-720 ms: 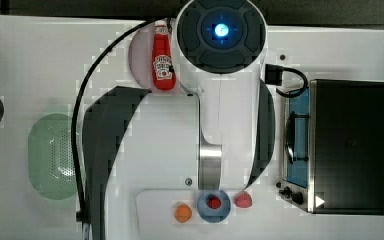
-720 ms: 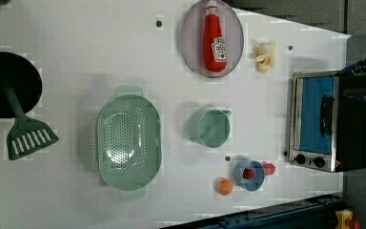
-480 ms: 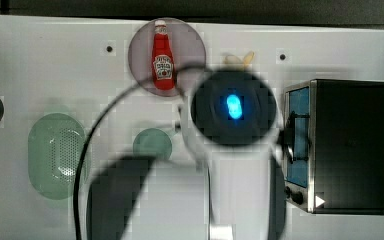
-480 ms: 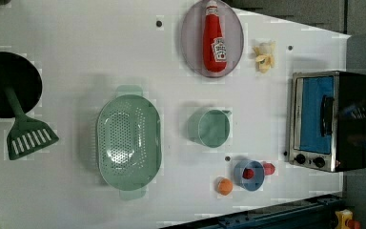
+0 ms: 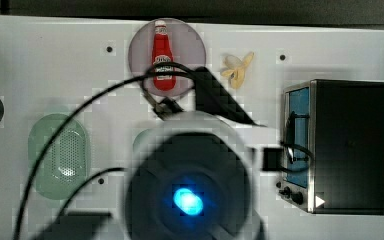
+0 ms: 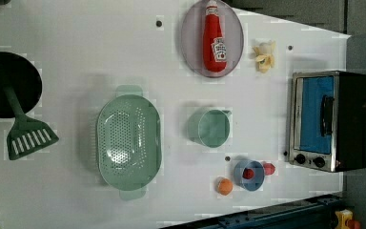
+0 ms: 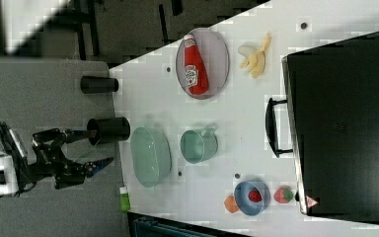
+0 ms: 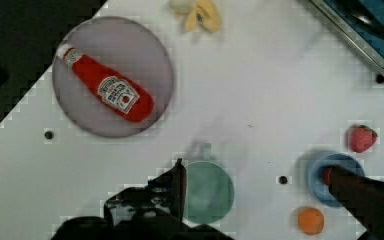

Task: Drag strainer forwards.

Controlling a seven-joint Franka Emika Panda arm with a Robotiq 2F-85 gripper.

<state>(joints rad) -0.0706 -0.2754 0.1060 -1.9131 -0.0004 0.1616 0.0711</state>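
On the white table (image 6: 76, 38), in the left view, the strainer (image 6: 129, 141) sits at about 8 o'clock from the picture's middle. It's a pale mint-green oval bowl, plastic by the look of it, peppered with tiny holes across the bottom and sides, with a small flat tab handle at each end of the oval. It's upright, open side up, nothing inside it, and clearly bigger than the green cup (image 6: 211, 127) just off at its 3 o'clock, a clear gap of bare table between them.

From the strainer, still in the left view, the green spatula (image 6: 25, 133) and the black pan (image 6: 7, 86) are out at 9 to 10 o'clock, well apart from it. The ketchup bottle (image 6: 215, 43) lies on a greyish plate (image 6: 190, 43) at roughly 1 o'clock, with a banana (image 6: 264, 56) just past that. The toaster oven (image 6: 331, 119) is far out at 3 o'clock. A blue bowl (image 6: 249, 175), a strawberry (image 6: 268, 168) and a small orange (image 6: 224, 186) cluster around 4 o'clock.

In the wrist view the gripper (image 8: 260, 195) hangs above the table with its fingers spread wide, holding nothing; the cup sits by one finger and the blue bowl under the other. In the top view the arm (image 5: 190, 185) looms over the middle, with the strainer (image 5: 60, 155) uncovered at its 9 o'clock.
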